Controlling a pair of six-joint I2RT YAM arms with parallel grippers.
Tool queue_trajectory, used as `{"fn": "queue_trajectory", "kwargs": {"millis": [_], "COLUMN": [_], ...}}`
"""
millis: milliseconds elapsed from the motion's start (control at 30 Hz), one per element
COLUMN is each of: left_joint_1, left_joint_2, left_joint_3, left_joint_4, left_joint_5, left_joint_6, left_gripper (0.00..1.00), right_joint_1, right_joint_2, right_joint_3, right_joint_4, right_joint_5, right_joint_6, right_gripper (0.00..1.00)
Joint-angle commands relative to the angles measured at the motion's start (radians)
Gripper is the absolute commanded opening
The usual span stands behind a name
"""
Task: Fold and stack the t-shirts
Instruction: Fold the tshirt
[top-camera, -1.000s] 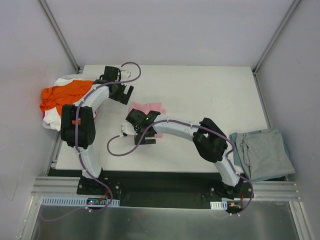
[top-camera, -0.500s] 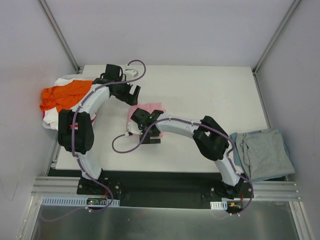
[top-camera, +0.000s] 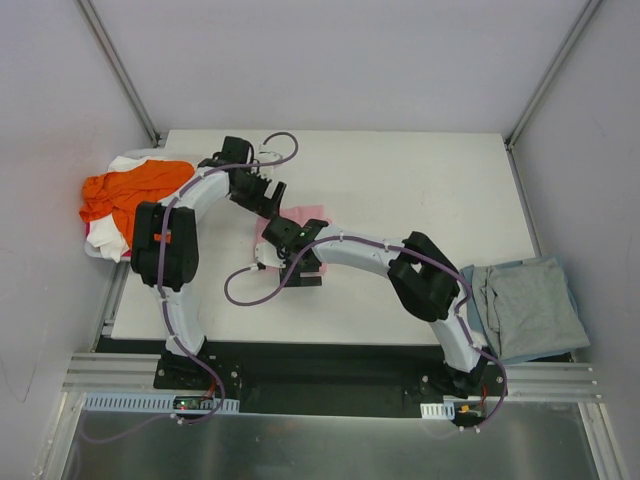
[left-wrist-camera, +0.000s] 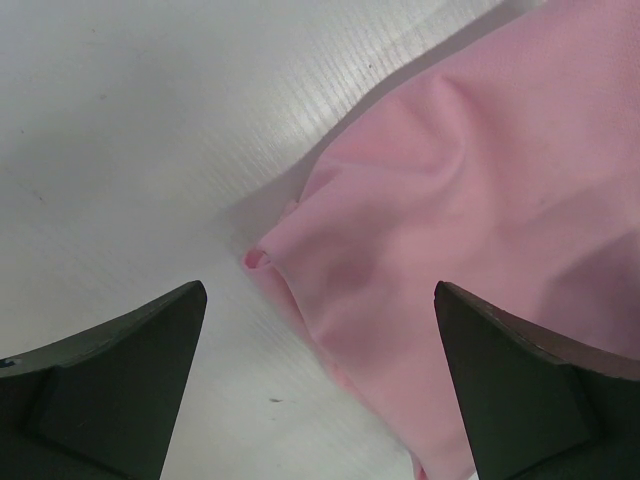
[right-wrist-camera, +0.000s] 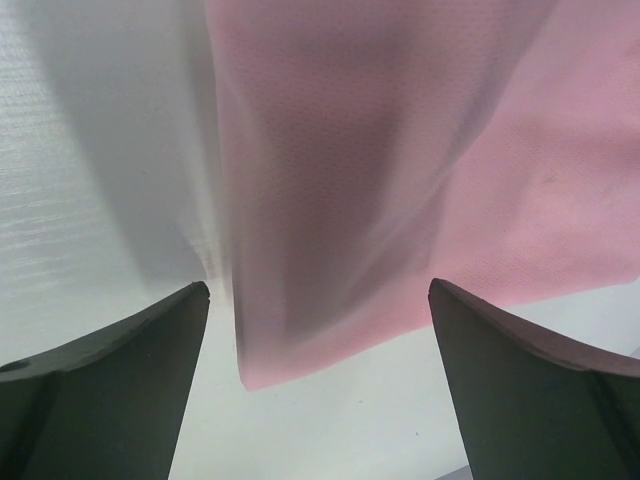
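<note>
The light pink t-shirt (top-camera: 306, 214) lies folded small in the middle of the table. My left gripper (top-camera: 267, 194) is open and hangs over its far-left corner. In the left wrist view the pink t-shirt (left-wrist-camera: 480, 190) fills the right half, and that gripper (left-wrist-camera: 320, 292) straddles its edge. My right gripper (top-camera: 297, 252) is open over the shirt's near edge. In the right wrist view a pink fold (right-wrist-camera: 400, 150) lies between and beyond the jaws of that gripper (right-wrist-camera: 317, 288). The orange t-shirt (top-camera: 135, 186) lies crumpled on a white one (top-camera: 104, 240) at the table's left edge. The grey-blue t-shirt (top-camera: 530, 305) lies folded at the right.
The white table (top-camera: 420, 190) is bounded by grey walls and slanted metal posts at the back corners. The grey-blue shirt hangs partly over the table's right edge. Purple cables loop beside both arms.
My left gripper has moved right and nearer, from beside the orange pile to the pink shirt's far-left corner. The right gripper has shifted slightly right over the shirt's near edge.
</note>
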Motion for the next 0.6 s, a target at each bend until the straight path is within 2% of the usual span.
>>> {"fn": "queue_trajectory", "kwargs": {"millis": [0, 567], "left_joint_1": [-0.018, -0.024], "left_joint_2": [0.019, 0.119], "left_joint_3": [0.046, 0.084], "left_joint_4": [-0.014, -0.032], "left_joint_5": [0.031, 0.071], "left_joint_6": [0.032, 0.032], "left_gripper": [0.99, 0.99], "right_joint_1": [0.0, -0.002], "right_joint_2": [-0.04, -0.055], "right_joint_3": [0.014, 0.026], "right_joint_4": [-0.038, -0.073], "right_joint_5": [0.017, 0.016], "right_joint_6": [0.001, 0.002], "right_gripper": [0.96, 0.96]}}
